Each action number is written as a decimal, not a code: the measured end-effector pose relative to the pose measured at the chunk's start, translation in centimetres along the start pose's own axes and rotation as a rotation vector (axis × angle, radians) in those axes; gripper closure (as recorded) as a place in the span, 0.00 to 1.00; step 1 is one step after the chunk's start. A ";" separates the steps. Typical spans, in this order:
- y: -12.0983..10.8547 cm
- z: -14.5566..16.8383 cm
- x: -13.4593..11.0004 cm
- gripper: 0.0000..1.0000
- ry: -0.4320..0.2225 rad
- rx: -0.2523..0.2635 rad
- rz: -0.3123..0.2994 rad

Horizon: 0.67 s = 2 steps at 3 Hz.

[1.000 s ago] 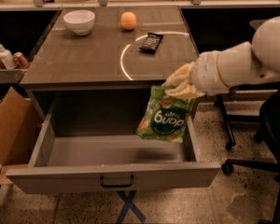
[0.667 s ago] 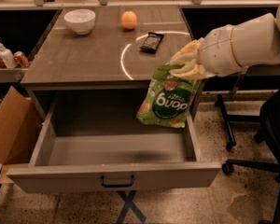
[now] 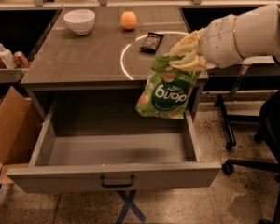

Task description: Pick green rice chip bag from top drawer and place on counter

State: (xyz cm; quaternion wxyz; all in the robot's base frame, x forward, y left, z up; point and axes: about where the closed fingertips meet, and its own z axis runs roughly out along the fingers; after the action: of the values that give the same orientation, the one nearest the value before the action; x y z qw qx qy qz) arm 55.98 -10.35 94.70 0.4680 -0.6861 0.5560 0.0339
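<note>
My gripper (image 3: 187,54) is shut on the top edge of the green rice chip bag (image 3: 168,93). The bag hangs upside down from the fingers, above the right rear part of the open top drawer (image 3: 116,171) and in front of the counter's (image 3: 79,55) front right edge. The drawer is pulled fully out and its inside shows nothing else. The white arm reaches in from the right. The counter has a thin white arc (image 3: 123,59) marked on it.
On the counter stand a white bowl (image 3: 79,20), an orange (image 3: 128,20) and a small dark packet (image 3: 151,42). A cardboard box (image 3: 9,125) is left of the drawer. Bottles and cans (image 3: 7,57) sit on a shelf at left. Office chair legs (image 3: 252,143) stand at right.
The gripper has lifted the bag up and toward the counter's front right edge; the bag now hangs higher over the drawer.
</note>
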 end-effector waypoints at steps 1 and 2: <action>-3.4 -0.9 -2.3 1.00 -0.038 0.031 -0.071; -7.2 -1.4 -4.5 1.00 -0.057 0.068 -0.132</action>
State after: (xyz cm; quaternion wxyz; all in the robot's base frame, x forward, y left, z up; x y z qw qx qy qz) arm 59.31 -8.35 102.36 0.5080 -0.7036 0.4969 0.0037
